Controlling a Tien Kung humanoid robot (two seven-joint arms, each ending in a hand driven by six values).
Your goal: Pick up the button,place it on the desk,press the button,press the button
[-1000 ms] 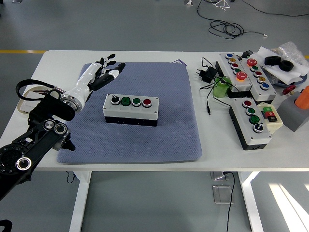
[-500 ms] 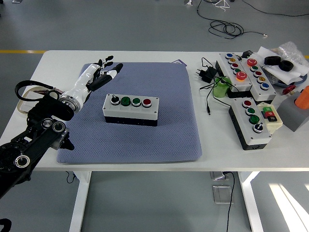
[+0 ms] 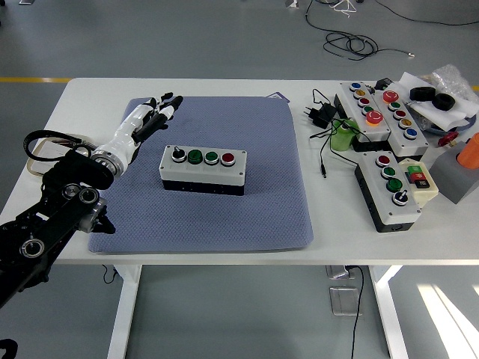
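step: button box (image 3: 203, 170) is set on mat (image 3: 284, 209), pressing judged pending
left hand (image 3: 152, 114): fingers extended, nothing held
next: fingertip is needed over a button

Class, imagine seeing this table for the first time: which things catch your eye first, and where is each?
The grey button box with four controls sits mid-mat on the blue-grey mat. The robot's left hand hovers with its fingers open over the mat's far left corner. More button boxes and cables crowd the table's right side.

The left arm reaches in, its left hand (image 3: 150, 116) empty with fingers (image 3: 169, 105) extended.
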